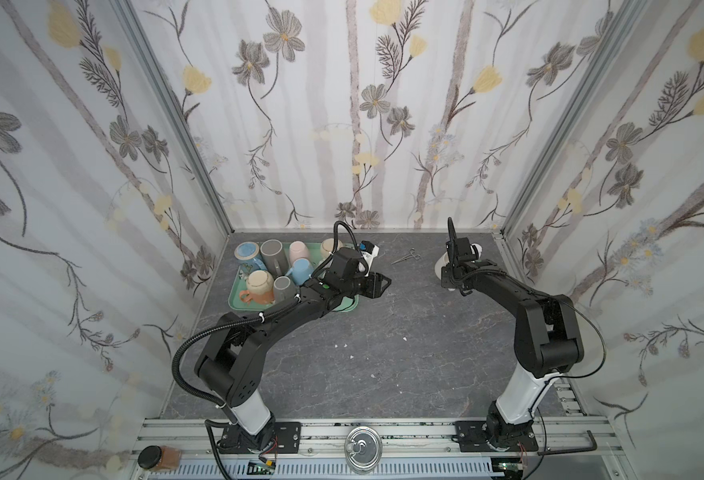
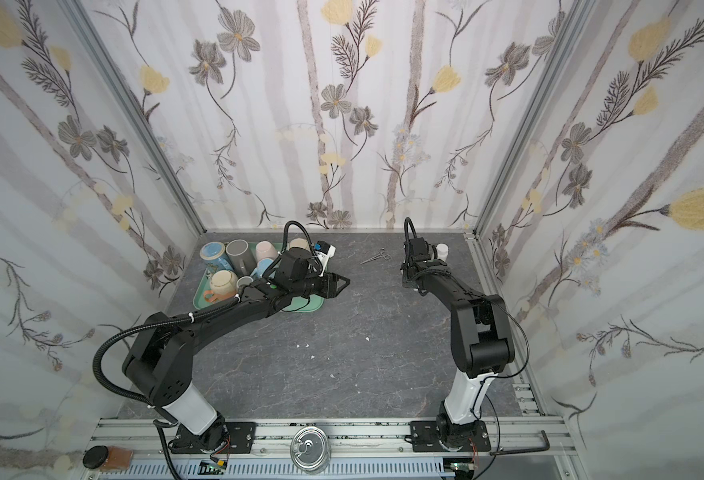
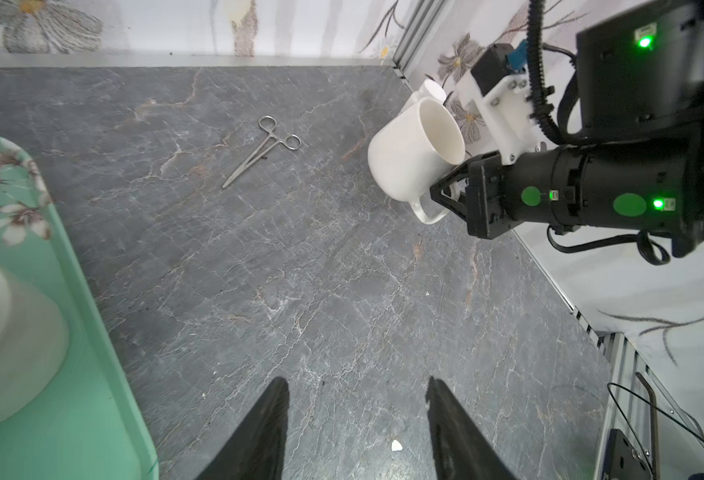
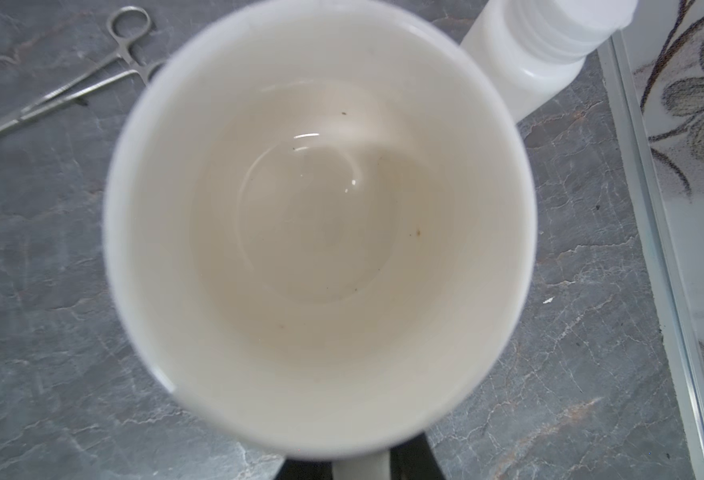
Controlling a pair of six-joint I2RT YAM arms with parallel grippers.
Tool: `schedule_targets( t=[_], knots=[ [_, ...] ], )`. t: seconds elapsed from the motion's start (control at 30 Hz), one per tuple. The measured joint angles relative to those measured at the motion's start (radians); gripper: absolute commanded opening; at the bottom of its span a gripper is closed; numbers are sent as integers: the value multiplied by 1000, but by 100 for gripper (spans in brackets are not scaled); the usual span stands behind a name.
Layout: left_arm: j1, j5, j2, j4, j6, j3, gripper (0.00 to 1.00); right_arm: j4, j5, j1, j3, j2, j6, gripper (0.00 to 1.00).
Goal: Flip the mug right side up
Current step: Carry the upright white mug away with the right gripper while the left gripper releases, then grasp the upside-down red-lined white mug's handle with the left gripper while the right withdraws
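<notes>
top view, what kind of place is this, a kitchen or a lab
Most likely a robot test cell, not a kitchen: two arms bolted to an aluminium rail, floral-papered panel walls boxing in a slate-look table, and a tray of mugs as props.

My two arms are matte black shells on glossy white lower links: left black-and-white arm (image 1: 254,332), right black-and-white arm (image 1: 545,328). A ribbed black cable conduit (image 1: 175,368) hangs off the left one, bound with a white zip tie (image 1: 262,318). The right wrist barrel wears round green stickers (image 3: 630,205), glowing green LEDs (image 3: 658,203) and a white screwed-on camera bracket (image 3: 504,112). My left gripper (image 3: 357,380) ends in black tapered fingers (image 3: 267,428).
</notes>
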Motion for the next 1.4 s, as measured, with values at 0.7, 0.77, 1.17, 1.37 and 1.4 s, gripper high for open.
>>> schedule_targets(
  t=[0.7, 0.77, 1.17, 1.37, 1.4],
  knots=[
    [64, -170, -112, -172, 77, -3, 65, -43, 33, 6, 67, 24, -121, 49],
    [102, -205, -150, -195, 77, -21, 67, -45, 31, 25, 59, -16, -120, 50],
    [319, -209, -86, -319, 359, -23, 67, 18, -161, 153, -87, -235, 33, 51],
    [351, -191, 71, -368, 508, 60, 70, 162, -267, 238, -260, -330, 129, 51],
    [354, -188, 80, -375, 523, 60, 71, 177, -278, 243, -283, -338, 143, 51]
  ],
)
